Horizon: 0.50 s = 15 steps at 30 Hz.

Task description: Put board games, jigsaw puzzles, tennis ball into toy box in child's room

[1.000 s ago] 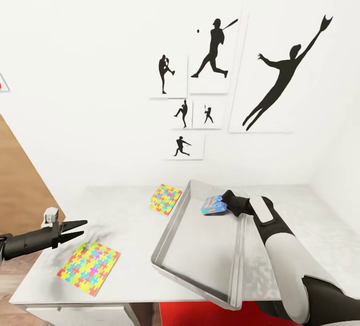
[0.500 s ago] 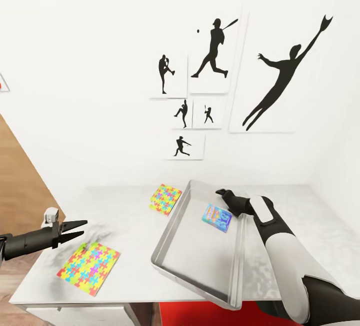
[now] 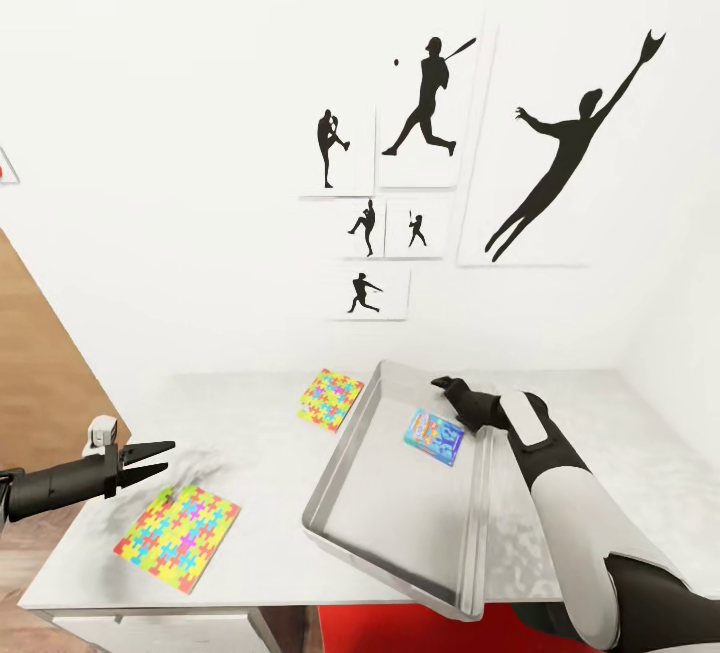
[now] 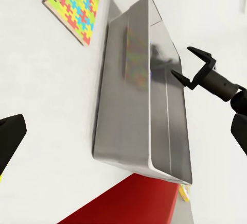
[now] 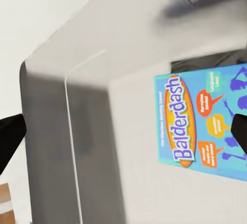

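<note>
The grey toy box (image 3: pixel 400 523) sits on the table (image 3: pixel 250 423), right of centre. A blue board game (image 3: pixel 434 434) lies flat inside its far end, and its Balderdash print (image 5: pixel 206 121) is readable in the right wrist view. My right gripper (image 3: pixel 447 393) hovers open just above the game, holding nothing. One jigsaw puzzle (image 3: pixel 331 398) lies beside the box's far left corner, and another (image 3: pixel 178 537) lies near the table's front left. My left gripper (image 3: pixel 165 459) is open above the table's left part. The tennis ball and the bed are out of view.
White wall with black sports silhouette pictures (image 3: pixel 430 103) stands behind the table. A brown door (image 3: pixel 40 373) is at the left. Something red (image 3: pixel 400 628) lies under the table's front edge. In the left wrist view the toy box (image 4: pixel 139 95) and the open right gripper (image 4: pixel 193 69) show.
The board game left my right gripper and dropped into the toy box, where it now lies flat. The right gripper has opened and stayed above it. The left arm has not moved.
</note>
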Motion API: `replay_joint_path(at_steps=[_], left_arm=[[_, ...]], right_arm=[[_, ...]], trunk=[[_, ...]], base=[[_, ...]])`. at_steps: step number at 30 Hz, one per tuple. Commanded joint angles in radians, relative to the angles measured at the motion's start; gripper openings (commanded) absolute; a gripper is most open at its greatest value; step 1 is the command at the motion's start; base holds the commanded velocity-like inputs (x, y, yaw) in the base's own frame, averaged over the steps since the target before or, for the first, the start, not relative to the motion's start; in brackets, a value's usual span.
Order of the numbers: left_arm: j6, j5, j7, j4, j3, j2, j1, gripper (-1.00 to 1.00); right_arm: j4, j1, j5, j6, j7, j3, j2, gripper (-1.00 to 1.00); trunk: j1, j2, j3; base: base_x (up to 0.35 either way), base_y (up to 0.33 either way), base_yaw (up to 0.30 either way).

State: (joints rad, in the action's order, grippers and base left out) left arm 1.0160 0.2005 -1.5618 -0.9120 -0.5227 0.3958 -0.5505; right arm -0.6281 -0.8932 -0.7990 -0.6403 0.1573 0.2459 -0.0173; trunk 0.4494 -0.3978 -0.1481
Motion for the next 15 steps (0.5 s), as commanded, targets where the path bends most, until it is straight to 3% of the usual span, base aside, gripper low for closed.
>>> replay_joint_path(at_steps=[1, 5, 11, 15], left_arm=[[0.01, 0.01, -0.009, -0.001, -0.002, -0.001, -0.001, 1.0], [0.01, 0.011, -0.009, -0.001, -0.002, -0.001, -0.001, 1.0], [0.01, 0.011, -0.009, -0.001, -0.002, -0.003, -0.001, 1.0], [0.01, 0.011, -0.009, -0.001, -0.002, -0.004, -0.001, 1.0]], right_arm=[[-0.018, 0.002, -0.011, -0.005, 0.008, 0.004, -0.001, 1.0], [-0.096, 0.009, -0.015, -0.018, 0.006, 0.003, -0.002, 1.0], [-0.312, 0.028, -0.023, -0.13, 0.002, 0.005, -0.004, 1.0], [-0.474, 0.109, -0.027, -0.186, -0.01, 0.009, -0.003, 1.0]], trunk=[[0.001, -0.002, -0.002], [0.001, -0.002, -0.002], [0.001, -0.002, 0.004], [0.001, -0.002, 0.01]], base=[[0.0, 0.0, 0.0], [0.0, 0.0, 0.0], [0.0, 0.0, -0.051], [0.0, 0.0, -0.09]])
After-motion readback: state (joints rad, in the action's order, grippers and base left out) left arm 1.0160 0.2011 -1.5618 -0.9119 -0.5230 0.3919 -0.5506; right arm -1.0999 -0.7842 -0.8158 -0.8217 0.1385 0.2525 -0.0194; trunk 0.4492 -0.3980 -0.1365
